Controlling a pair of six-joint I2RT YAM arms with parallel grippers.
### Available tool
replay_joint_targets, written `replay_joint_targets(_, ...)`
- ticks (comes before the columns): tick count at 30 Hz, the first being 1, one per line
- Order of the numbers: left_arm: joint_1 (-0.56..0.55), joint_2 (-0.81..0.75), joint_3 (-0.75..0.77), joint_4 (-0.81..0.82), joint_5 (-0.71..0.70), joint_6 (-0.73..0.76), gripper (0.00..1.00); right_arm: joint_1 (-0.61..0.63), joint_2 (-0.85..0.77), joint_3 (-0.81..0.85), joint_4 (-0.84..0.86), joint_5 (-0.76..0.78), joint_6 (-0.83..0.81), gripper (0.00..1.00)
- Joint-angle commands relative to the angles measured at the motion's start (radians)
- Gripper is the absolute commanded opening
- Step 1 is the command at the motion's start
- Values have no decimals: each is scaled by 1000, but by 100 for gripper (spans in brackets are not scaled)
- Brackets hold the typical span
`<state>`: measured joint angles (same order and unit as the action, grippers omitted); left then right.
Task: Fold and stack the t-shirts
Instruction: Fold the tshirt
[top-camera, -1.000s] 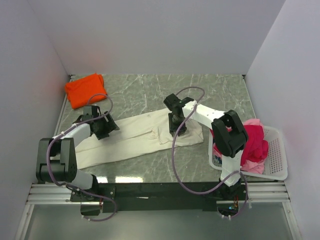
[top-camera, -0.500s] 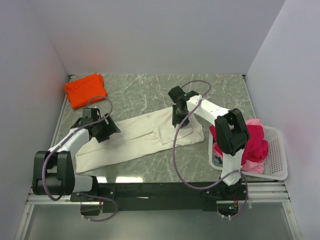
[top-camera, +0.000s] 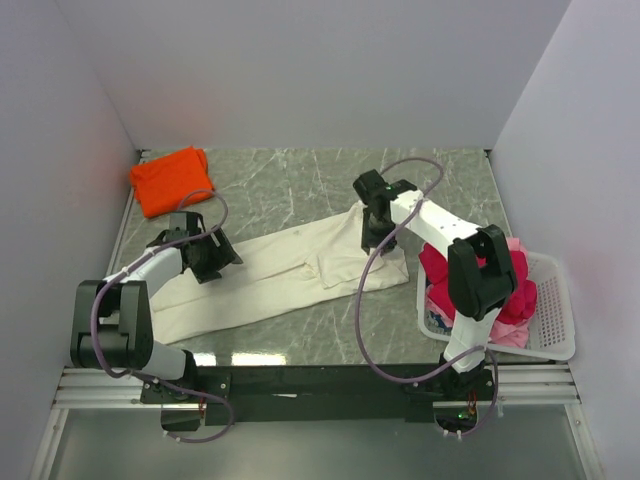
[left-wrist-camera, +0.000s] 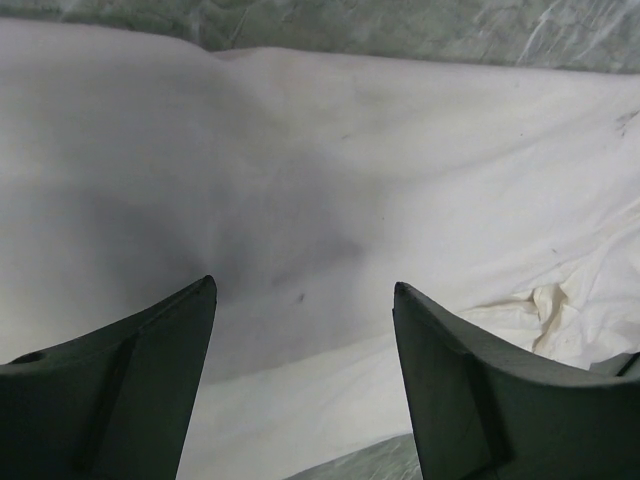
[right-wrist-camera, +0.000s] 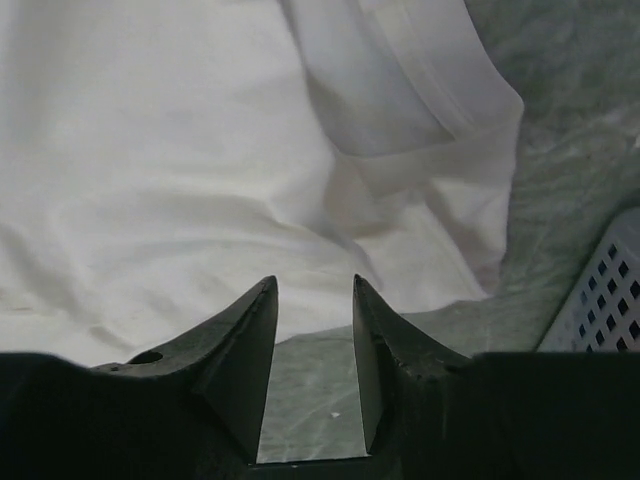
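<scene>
Left gripper (left-wrist-camera: 305, 290) hangs wide and empty over the near-left part of the cream t-shirt (top-camera: 270, 275), which lies spread across the middle of the table (top-camera: 300, 185). At near right, the crimson t-shirt (top-camera: 505, 280) and the pink t-shirt (top-camera: 510, 335) wait in the white lattice basket (top-camera: 555, 300). Farther in, the right gripper (right-wrist-camera: 315, 285), narrow and empty, has shifted within the last second from the folded-in sleeve toward the shirt's far-right edge. This suggests repositioning for the next fold. The orange t-shirt (top-camera: 170, 180) lies folded at far left.

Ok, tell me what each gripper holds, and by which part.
Nothing: left gripper and right gripper, jaws open and empty, are over the large cream cloth t-shirt.
</scene>
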<state>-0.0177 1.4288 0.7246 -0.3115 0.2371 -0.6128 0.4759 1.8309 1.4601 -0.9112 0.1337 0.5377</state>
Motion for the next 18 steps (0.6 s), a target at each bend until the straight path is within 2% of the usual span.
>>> replay_joint_targets(1, -4, 8, 22, 41, 13, 13, 77, -36, -65, -94, -19, 46, 7, 43)
replay_joint_targets(9, -4, 33, 15, 58, 22, 15, 77, -86, -101, -230, 81, 0, 10, 44)
replay_joint_targets(18, -4, 39, 15, 58, 19, 15, 77, -106, -119, -231, 129, -103, 18, 44)
